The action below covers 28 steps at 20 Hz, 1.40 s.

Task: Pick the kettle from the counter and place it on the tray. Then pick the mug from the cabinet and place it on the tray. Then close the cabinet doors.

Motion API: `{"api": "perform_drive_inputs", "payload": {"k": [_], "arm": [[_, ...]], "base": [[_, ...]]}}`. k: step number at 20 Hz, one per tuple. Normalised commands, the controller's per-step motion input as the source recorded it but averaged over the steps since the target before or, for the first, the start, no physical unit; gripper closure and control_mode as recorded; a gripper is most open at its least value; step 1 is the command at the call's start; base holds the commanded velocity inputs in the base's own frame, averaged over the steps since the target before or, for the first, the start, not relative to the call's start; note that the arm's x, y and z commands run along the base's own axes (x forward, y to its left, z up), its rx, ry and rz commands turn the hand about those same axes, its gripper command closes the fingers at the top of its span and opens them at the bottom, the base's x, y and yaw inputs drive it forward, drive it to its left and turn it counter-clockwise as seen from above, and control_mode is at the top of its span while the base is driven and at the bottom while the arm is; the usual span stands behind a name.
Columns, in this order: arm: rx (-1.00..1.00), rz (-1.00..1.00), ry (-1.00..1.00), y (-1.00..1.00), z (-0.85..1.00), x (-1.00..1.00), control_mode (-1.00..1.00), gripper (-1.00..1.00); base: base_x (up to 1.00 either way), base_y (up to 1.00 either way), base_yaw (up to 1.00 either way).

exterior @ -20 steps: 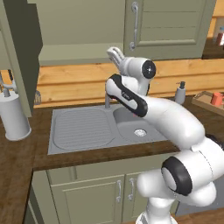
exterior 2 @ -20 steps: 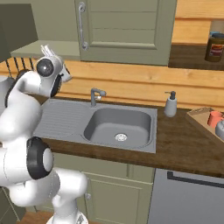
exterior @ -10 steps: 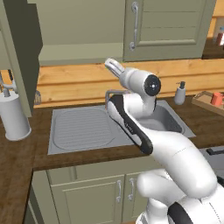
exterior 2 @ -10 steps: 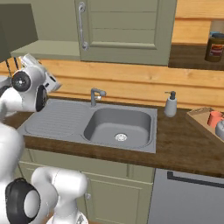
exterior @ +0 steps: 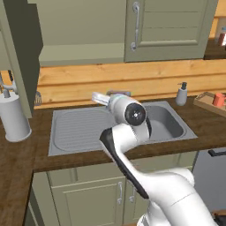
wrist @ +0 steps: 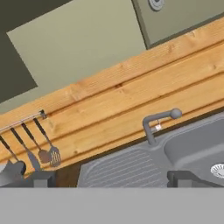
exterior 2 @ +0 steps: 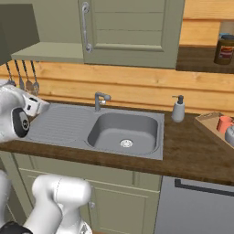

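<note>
One door [exterior: 22,53] is what matters now, I reckon. The mug [exterior: 218,99] sits in the tray [exterior: 204,99] far off to the right on the surface [exterior: 17,154], so closing the cabinet looks like the job that's left.

Left base view: that door stands swung out at the left edge, tall and upright. The gripper [exterior: 99,98] hangs over the sink [exterior: 79,128], pointing left. So the door lies up and to the left of it, well apart. The other door [exterior: 172,26] looks shut.

Right base view: same story. The gripper [exterior 2: 37,106] is at the left end of the sink [exterior 2: 59,125], and the open door [exterior 2: 16,27] is above it at top left. Mug [exterior 2: 224,123] and tray [exterior 2: 208,121] are way over on the right.

Hand view: the gripper [wrist: 113,180] is spread wide with nothing between its tips. It looks at the back wall and tap. The dark slab at upper left is probably the door, can't swear to it.
</note>
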Motion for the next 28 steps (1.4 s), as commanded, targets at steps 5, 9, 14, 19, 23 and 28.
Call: {"api": "perform_drive_inputs", "payload": {"k": [5,9,14,19,23,28], "arm": [[-0.25,-0.03,-0.10,0.08,-0.35,-0.81,-1.00,-1.00],[-0.23,-0.08,-0.18,0.10,-0.01,-0.96,-1.00,-1.00],[-0.17,-0.12,-0.14,0.22,0.25,-0.88,-1.00,-1.00],[-0.15,-0.16,-0.09,0.36,0.34,-0.70,-1.00,-1.00],[-0.18,-0.15,-0.05,0.45,0.11,-0.30,-1.00,-1.00],[-0.17,-0.11,-0.12,0.55,0.00,0.00,-1.00,-1.00]], "base": [[0.00,0.00,0.00],[0.00,0.00,0.00],[0.00,0.00,0.00],[0.00,0.00,0.00],[0.00,0.00,0.00],[0.00,0.00,0.00]]}}
